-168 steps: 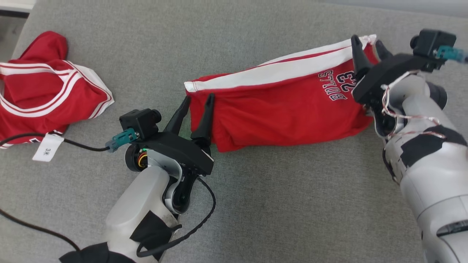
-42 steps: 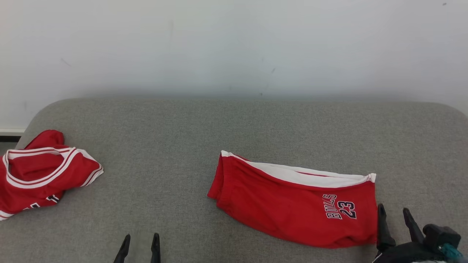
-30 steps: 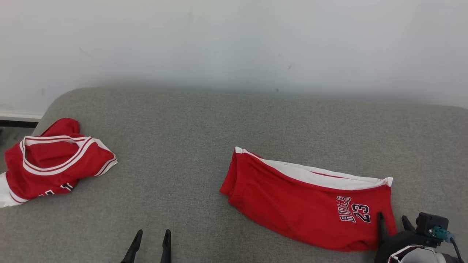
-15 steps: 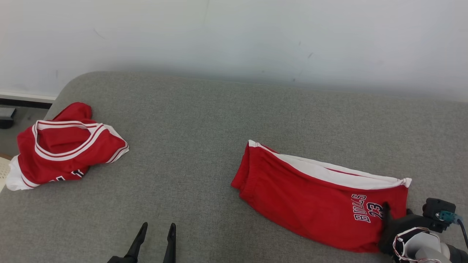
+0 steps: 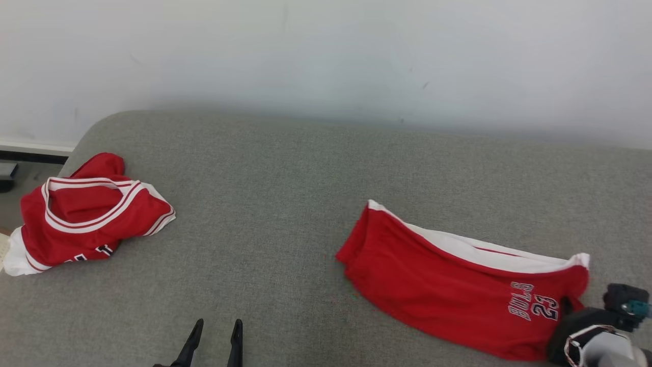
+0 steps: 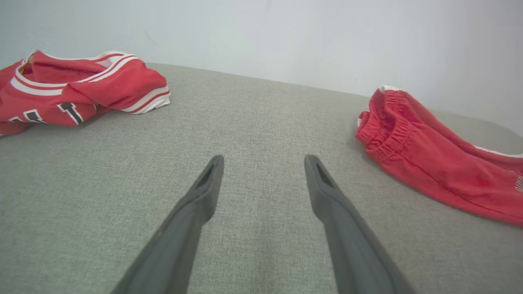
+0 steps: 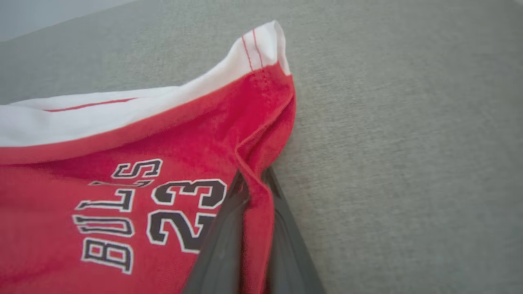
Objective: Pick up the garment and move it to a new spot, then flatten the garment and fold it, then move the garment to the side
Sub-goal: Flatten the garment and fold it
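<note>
The garment (image 5: 448, 285) is a pair of red shorts with a white side stripe and "BULLS 23" print, folded into a long band on the grey cushion (image 5: 265, 204). My right gripper (image 5: 568, 308) is at its right end, shut on a pinched fold of the red hem; in the right wrist view the dark fingers (image 7: 222, 245) clamp the cloth of the garment (image 7: 122, 155) at the gripper (image 7: 253, 179). My left gripper (image 5: 218, 329) stands open over bare cushion at the front, well left of the garment (image 6: 429, 163); nothing lies between its fingers at the gripper (image 6: 263, 163).
A crumpled red and white jersey (image 5: 86, 214) lies at the cushion's far left, also in the left wrist view (image 6: 73, 90). A pale wall (image 5: 326, 56) rises behind the cushion. The cushion's left edge drops to the floor (image 5: 10, 183).
My right gripper has shut on the garment's right hem, and the garment has shifted a little to the right. The head camera has also moved. The left gripper stays open.
</note>
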### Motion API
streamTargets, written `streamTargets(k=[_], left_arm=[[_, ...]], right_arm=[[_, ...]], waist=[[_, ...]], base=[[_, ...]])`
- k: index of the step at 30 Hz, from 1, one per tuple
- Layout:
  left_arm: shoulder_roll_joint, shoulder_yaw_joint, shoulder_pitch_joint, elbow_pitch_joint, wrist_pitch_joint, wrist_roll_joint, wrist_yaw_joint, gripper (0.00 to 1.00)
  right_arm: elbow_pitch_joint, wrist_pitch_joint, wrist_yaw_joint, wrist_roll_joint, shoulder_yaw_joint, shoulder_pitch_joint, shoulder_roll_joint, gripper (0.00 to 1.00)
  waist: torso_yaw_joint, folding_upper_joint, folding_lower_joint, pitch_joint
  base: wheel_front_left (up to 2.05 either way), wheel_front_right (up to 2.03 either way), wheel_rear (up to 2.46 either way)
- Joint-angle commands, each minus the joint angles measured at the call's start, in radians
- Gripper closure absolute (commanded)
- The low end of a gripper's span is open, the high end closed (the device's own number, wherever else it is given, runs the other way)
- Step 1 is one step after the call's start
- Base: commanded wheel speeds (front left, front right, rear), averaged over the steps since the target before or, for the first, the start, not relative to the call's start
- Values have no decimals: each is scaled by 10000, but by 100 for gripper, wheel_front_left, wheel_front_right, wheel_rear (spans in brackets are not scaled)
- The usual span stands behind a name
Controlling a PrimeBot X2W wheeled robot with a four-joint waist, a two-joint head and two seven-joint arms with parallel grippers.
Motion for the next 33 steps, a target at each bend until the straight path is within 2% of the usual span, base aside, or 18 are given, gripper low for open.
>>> streamTargets(k=[1,5,8,14,24,28,33], left_arm=[[8,4,82,3,-26,-27,10,0],[9,-6,173,3,-26,-126,38,0],[9,-4,213,-35,-26,-191,67,0],[9,-28,196,-64,-26,-295,107,0],[9,-131,54,-12,-26,-389,144,0],[9,-221,15,24,-26,-420,134,0],[9,-332,-2,47,-26,-468,144,0]], right_arm=[[102,-24,-44,103,-23,278,-246,100],[63,-57,-37,232,72,255,-711,100],[-112,78,-37,449,216,127,-785,100],[-1339,777,-35,1860,673,35,-281,100],[-5312,3174,-35,5677,2010,596,309,100],[-6020,3972,-34,6733,2213,531,783,100],[-6033,4516,-34,7118,2407,219,1224,100]], waist=[[-108,0,-1,-93],[-314,0,-1,-218],[-477,0,-1,-245],[-755,0,-1,-270],[-751,0,-1,-292],[-574,0,-1,-344],[-355,0,-1,-391]], base=[[0,0,0],[0,0,0],[0,0,0],[0,0,0],[0,0,0],[0,0,0],[0,0,0]])
